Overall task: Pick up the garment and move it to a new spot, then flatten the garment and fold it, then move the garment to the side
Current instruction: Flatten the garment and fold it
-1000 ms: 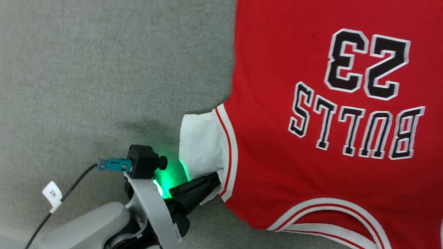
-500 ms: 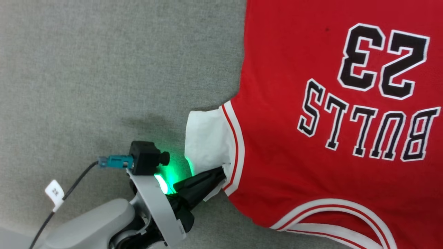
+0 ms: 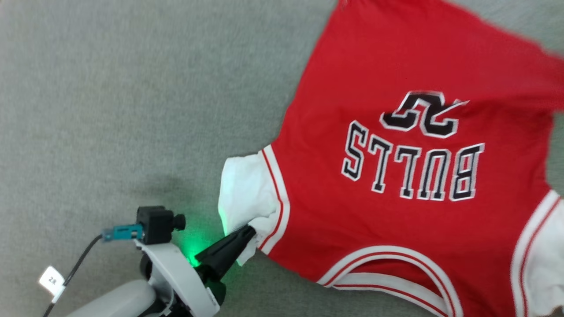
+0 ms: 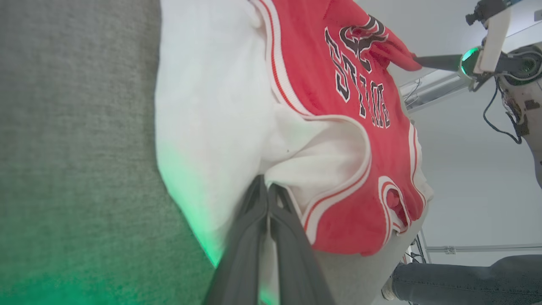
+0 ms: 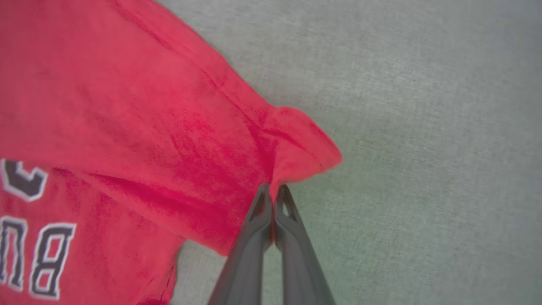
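Observation:
The garment (image 3: 396, 211), a red jersey with black "BULLS" lettering, lies spread on the grey surface with its neckline toward me. My left gripper (image 3: 251, 230) is shut on the white sleeve (image 3: 242, 193) at the lower left. In the left wrist view the fingers (image 4: 254, 228) pinch that white sleeve cloth (image 4: 211, 106). My right gripper (image 5: 273, 188) is shut on a corner of the garment's red hem (image 5: 305, 148), which is raised off the surface. The left wrist view shows that right gripper (image 4: 417, 60) holding the lifted red corner. The chest number is creased.
Grey carpet-like surface (image 3: 110, 88) stretches to the left and far side of the garment. A cable with a white tag (image 3: 53, 279) hangs by my left wrist. A person's leg in jeans (image 4: 465, 279) stands beyond the surface's edge.
The head camera has shifted. The garment's far hem has risen and bunched, creasing the number. My left gripper keeps its pinch on the sleeve.

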